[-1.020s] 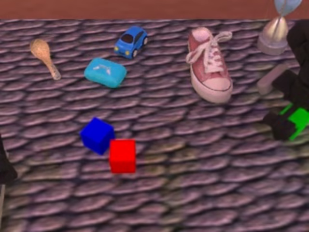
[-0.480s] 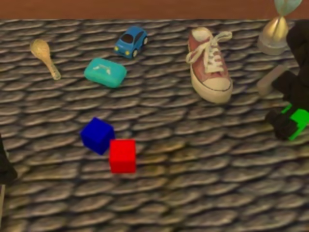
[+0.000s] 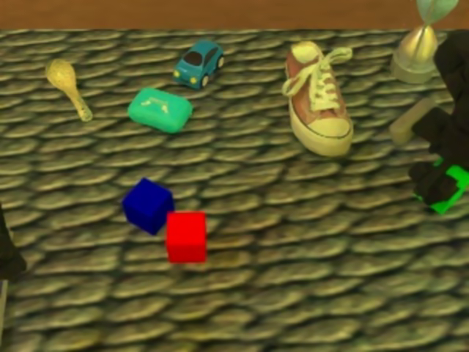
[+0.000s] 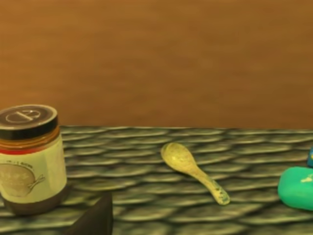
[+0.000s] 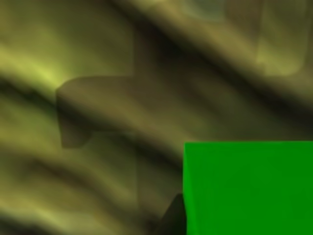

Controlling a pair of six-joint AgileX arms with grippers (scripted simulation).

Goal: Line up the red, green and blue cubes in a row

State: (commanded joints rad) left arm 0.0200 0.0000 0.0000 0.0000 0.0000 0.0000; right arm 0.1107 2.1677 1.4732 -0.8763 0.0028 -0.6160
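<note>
Green cube sits clenched in the right hand, well right of the sneaker. A weak grip could drop it short of the touching red cube and blue cube.

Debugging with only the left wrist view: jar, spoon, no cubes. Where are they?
Observer: Top view has the red cube and blue cube close together, left of centre, blue up-left of red.
Operator: Green?
Observer: The green cube is at the table's right edge, gripped by the right gripper, on the near side of the sneaker.
Operator: And my left arm?
Observer: The left arm is parked at the left edge, clear of the red and blue cubes.
</note>
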